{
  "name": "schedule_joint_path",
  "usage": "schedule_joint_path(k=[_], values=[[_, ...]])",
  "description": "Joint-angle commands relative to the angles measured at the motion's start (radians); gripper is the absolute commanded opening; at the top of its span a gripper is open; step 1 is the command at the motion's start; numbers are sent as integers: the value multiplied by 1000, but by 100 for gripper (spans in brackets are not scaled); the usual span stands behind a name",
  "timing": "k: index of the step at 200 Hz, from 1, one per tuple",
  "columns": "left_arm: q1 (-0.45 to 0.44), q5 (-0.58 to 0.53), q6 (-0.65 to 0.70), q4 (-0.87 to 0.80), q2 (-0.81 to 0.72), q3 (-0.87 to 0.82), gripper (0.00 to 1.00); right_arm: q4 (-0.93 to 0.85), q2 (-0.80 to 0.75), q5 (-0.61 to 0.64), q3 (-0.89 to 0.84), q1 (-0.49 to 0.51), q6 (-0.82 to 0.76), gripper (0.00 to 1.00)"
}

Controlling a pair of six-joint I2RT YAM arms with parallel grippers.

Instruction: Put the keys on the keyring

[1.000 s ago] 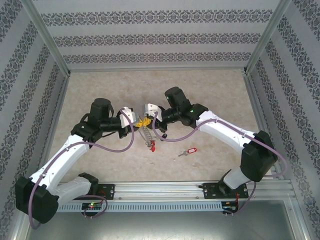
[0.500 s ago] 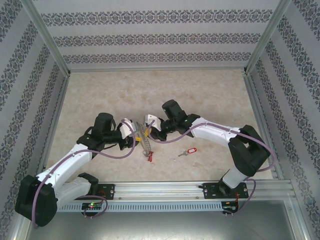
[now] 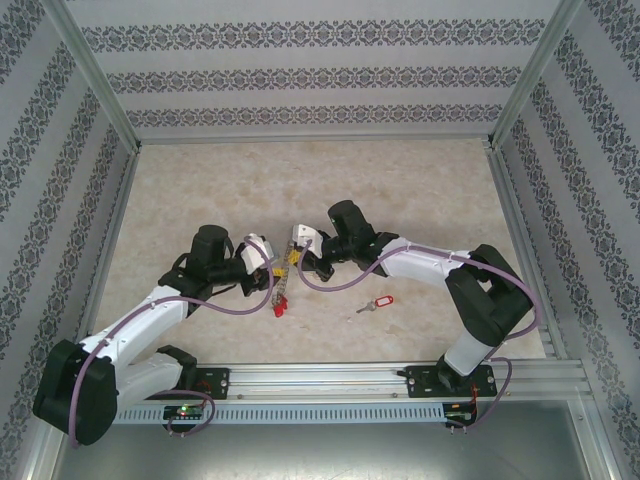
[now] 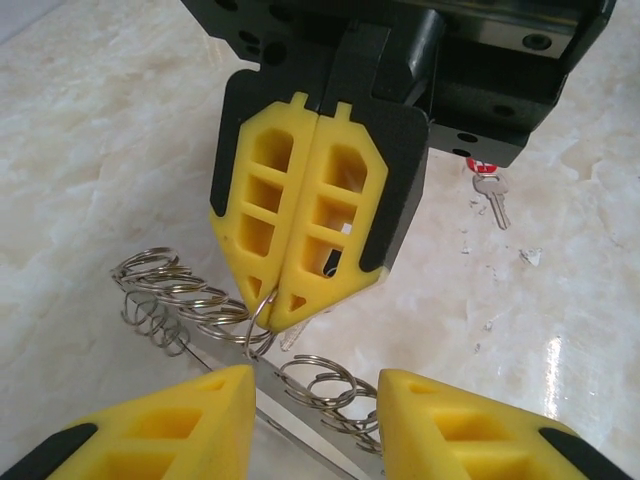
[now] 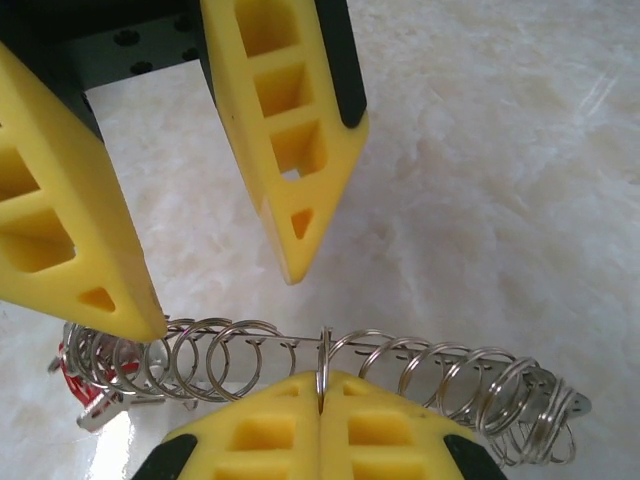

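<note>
While the right hand [image 4: 275,310] was pressed together on one thin loop of the keyring [image 5: 440,370], the left hand [image 5: 215,300] was spread open. Its yellow fingers [image 5: 270,120] sat just beside the loops, and I could not tell if they touched.

The keyring [image 3: 283,285] hung between the two hands, low over the worktop [image 3: 420,200]. It ran down toward the near edge. I could not tell if its low end rested on the worktop.

It was made of thin grey wire loops on a flat metal strip, shiny and hard. Lots of little round loops stood in a row along it, like a spring. It looked very light. It looked stiff along its length but with loose loops, so it would likely swing or twist when held at only one spot. The wire was smooth and could slip out of a pinch. I think a second hold further along the row would keep it steady.

A key with a red tag [image 5: 75,385] seemed to hang at the near end of the loops. Another red-tagged key [image 3: 376,304] lay flat on the worktop, well apart from the ring. It was small, thin and hard. Lying flat on the smooth, pale stone-like top, it would be tricky to lift. The fatter plastic tag looked like the best place to grab it.
</note>
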Motion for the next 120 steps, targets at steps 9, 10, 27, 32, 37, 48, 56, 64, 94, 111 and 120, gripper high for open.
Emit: schedule_joint_path(k=[9, 10, 27, 32, 37, 48, 56, 64, 94, 111, 120], values=[[-9, -26, 22, 83, -1, -6, 39, 12, -5, -28, -13, -5, -39, 0], [-10, -26, 23, 84, 0, -6, 39, 11, -6, -29, -13, -5, -41, 0], [-9, -22, 52, 56, 24, 14, 38, 1, -15, -23, -11, -2, -55, 0], [-10, -18, 61, 47, 32, 22, 38, 3, -18, -22, -13, -3, -59, 0], [-10, -9, 74, 37, 42, 28, 37, 6, -21, -22, -15, -3, -61, 0], [-9, 15, 106, 6, 62, 48, 36, 3, -26, -29, -13, -8, -63, 0], [-9, 28, 117, -12, 75, 60, 35, -4, -33, -41, -9, -9, -64, 0], [-10, 41, 121, -14, 85, 71, 33, -10, -36, -50, -5, -12, -64, 0], [-10, 45, 126, 7, 92, 83, 29, -16, -42, -65, -1, -13, -65, 0], [-9, 43, 131, 5, 98, 86, 29, -18, -40, -69, 4, -14, -63, 0], [-9, 37, 135, 2, 104, 86, 29, -19, -39, -79, 7, -16, -63, 0]])
